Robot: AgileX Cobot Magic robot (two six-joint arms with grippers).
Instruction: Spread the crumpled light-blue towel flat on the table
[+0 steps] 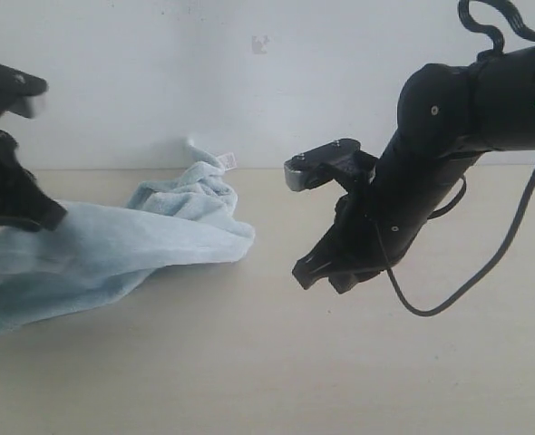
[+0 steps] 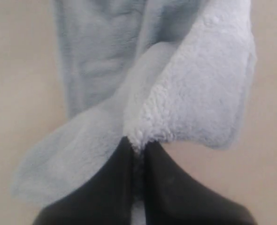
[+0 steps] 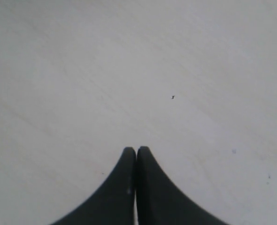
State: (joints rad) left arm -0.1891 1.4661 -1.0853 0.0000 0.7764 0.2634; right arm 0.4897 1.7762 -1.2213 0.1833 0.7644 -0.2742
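Observation:
The light-blue towel (image 1: pixel 122 245) lies crumpled and twisted on the left part of the beige table (image 1: pixel 277 362), with a small white label (image 1: pixel 230 161) sticking up at its far bunched end. My left gripper (image 1: pixel 48 217) is shut on an edge of the towel (image 2: pixel 190 89) and holds that edge high above the table; in the left wrist view the fluffy cloth is pinched between the two black fingers (image 2: pixel 108 187). My right gripper (image 1: pixel 320 274) hovers to the right of the towel, shut and empty, over bare table (image 3: pixel 138 70), apart from the cloth.
A white wall (image 1: pixel 249 72) rises behind the table's far edge. The right arm's black cable (image 1: pixel 485 272) loops down beside it. Bare tabletop stretches across the front and right of the exterior view.

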